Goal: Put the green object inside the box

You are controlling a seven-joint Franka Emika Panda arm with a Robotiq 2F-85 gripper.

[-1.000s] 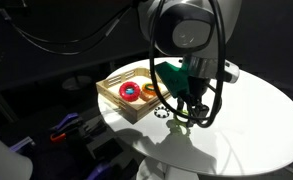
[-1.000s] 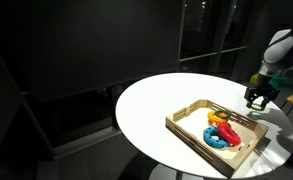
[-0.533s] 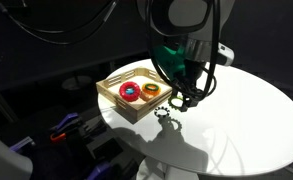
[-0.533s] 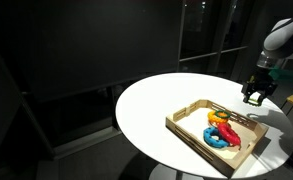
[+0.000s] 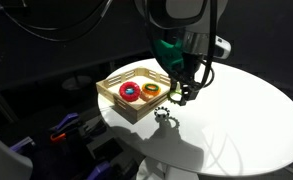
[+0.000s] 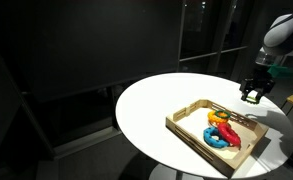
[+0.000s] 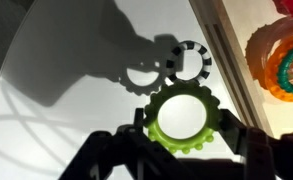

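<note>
Nearest the wrist camera, the gripper (image 7: 181, 125) is clamped on the green ring (image 7: 151, 120), which is held above the white table (image 7: 76, 60) just outside the box (image 7: 226, 55). Beyond it, beside the box wall, lies a black-and-white toothed ring (image 7: 190, 62). Farther in, a red ring (image 7: 281, 55) fills part of the box. Likely risks: letting go here would drop the green ring outside the box or onto its wall, and the bumpy rim could slip from the fingers.
</note>
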